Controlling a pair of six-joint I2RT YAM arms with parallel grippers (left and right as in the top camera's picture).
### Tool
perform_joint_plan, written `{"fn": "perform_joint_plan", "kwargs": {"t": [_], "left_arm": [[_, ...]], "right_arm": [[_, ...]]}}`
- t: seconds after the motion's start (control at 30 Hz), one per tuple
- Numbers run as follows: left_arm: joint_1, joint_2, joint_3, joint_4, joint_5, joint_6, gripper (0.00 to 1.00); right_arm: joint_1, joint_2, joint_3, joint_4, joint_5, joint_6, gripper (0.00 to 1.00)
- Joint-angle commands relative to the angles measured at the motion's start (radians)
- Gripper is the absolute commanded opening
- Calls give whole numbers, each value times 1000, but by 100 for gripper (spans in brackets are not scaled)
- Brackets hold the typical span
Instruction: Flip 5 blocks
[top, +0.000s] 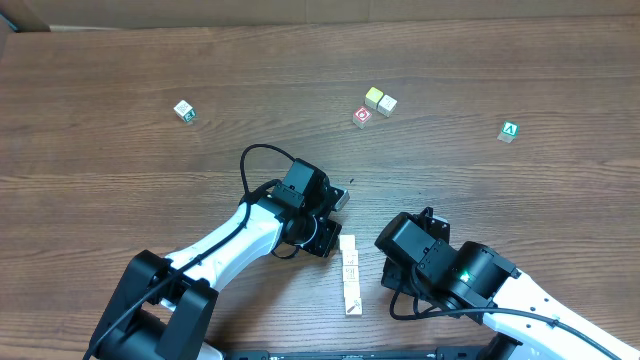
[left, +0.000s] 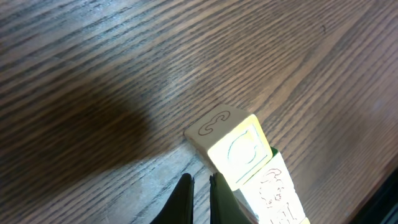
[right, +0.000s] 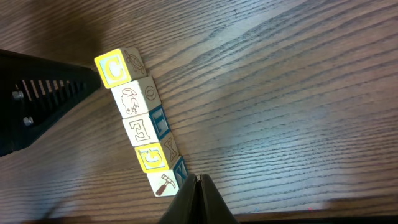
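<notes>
Nearest, the right gripper is pinched shut, empty, beside the row's hammer end; the five blocks lie lined up between the two, seemingly handy for flipping; the left gripper, closed too, sits beside the C block; spare cubes lie beyond.

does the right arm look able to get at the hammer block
Probably yes. The hammer block ends the row and lies just beside the right arm, whose jaws are shut, with nothing between them. The left arm sits at the other end, by the C block.
</notes>
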Motion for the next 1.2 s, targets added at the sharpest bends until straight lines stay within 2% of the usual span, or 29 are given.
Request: {"fn": "perform_joint_plan", "kwargs": {"t": [0.0, 0.37, 1.17], "left_arm": [[0, 12, 11, -2, -21, 1, 4], [-1, 12, 11, -2, -67, 13, 4], [-8, 13, 11, 27, -29, 21, 4]], "right_arm": [[-4, -4, 15, 0, -1, -8, 4], [-4, -4, 15, -1, 0, -7, 4], [-5, -3, 15, -1, 0, -7, 4]]}}
